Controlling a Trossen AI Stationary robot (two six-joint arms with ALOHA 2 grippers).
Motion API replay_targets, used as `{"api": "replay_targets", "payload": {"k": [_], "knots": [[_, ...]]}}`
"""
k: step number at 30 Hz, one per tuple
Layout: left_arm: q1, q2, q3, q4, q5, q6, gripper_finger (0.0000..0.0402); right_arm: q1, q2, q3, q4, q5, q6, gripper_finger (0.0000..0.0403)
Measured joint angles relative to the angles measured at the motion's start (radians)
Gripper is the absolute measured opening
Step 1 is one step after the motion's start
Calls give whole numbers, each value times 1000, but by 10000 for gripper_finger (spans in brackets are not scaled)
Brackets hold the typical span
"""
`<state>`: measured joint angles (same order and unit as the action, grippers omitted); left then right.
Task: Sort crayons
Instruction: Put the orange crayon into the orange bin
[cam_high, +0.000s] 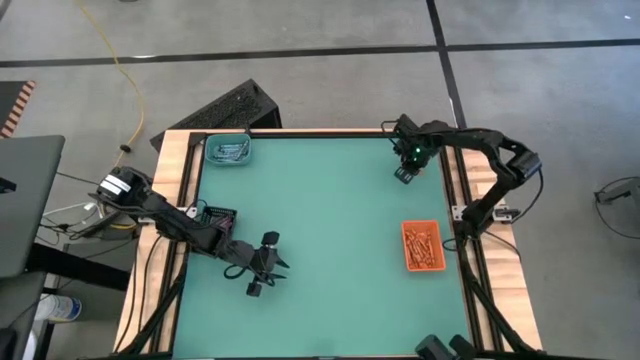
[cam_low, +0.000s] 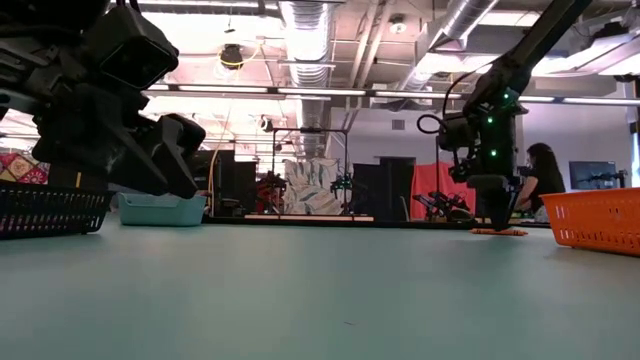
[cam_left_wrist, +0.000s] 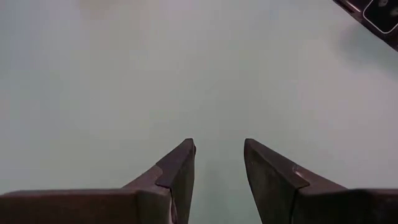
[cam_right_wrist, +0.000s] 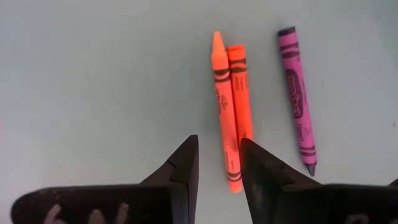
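So the right pincer (cam_high: 404, 175) is up near the top right of the high view, hanging low over the green counter (cam_high: 330, 220). Its wrist cam shows two orange crayons (cam_right_wrist: 231, 106) lying side by side, touching, with a purple crayon (cam_right_wrist: 297, 96) just beside them. The fingers are a bit apart and holding nothing; one finger overlaps the end of an orange crayon, can't tell if it touches.

The left pincer (cam_high: 262, 268) sits lower left of the high view, fingers parted, nothing in it, only bare counter under it.

Orange tray (cam_high: 423, 245) on the right has orange crayons in it. Teal tray (cam_high: 229, 151) is top left, black tray (cam_high: 215, 216) by the left arm.
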<state>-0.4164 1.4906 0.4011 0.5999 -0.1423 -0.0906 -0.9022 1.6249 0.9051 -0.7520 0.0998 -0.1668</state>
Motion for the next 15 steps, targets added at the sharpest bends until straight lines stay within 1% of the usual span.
{"api": "replay_targets", "payload": {"k": [15], "knots": [[0, -1, 0, -1, 0, -3, 128, -19, 1, 0, 31, -37, 1, 108]]}}
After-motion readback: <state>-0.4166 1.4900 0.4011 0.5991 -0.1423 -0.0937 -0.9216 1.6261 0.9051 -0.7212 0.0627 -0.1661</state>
